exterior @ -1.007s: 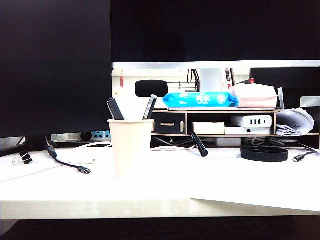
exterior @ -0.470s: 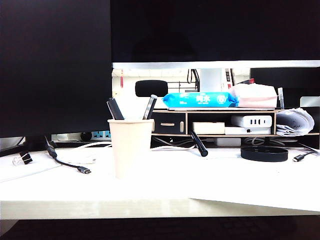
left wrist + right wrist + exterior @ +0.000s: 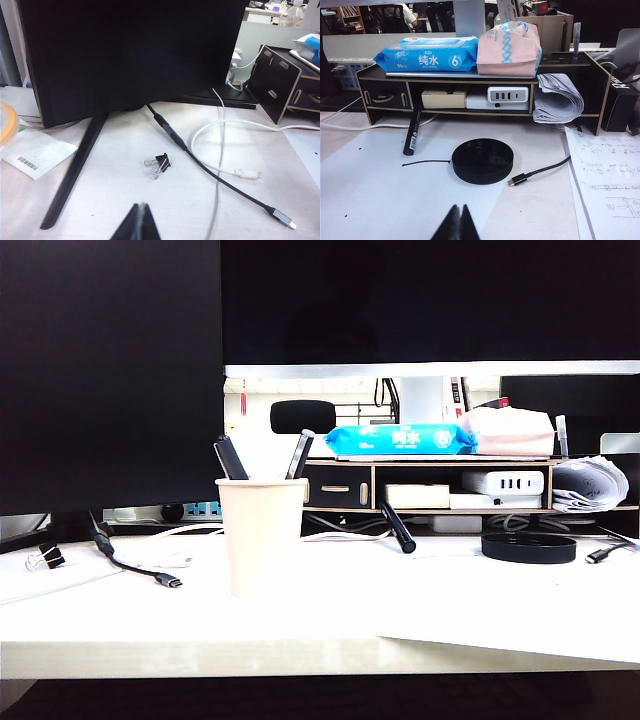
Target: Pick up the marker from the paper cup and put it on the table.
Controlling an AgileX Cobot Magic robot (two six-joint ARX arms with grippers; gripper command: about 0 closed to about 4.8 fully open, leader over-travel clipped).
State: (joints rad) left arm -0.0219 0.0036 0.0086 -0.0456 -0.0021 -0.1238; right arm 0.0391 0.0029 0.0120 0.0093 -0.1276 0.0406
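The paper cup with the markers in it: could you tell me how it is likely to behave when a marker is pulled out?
The paper cup looks thin and light, so it may slide or lift with the pen. Two markers lean above its rim, making it probably top-heavy and apt to tip. Both grippers, left and right, are shut and away from it, so nothing steadies it.

above paper cup [image 3: 261, 535]: open | behind: shelf [image 3: 430, 485] | left: monitor [image 3: 110, 375]

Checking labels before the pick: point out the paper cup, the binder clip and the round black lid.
paper cup [image 3: 260, 535]: exterior view, middle of its front wall.
binder clip [image 3: 162, 161]: left wrist view, its black body.
round black lid [image 3: 482, 160]: right wrist view, its top face.
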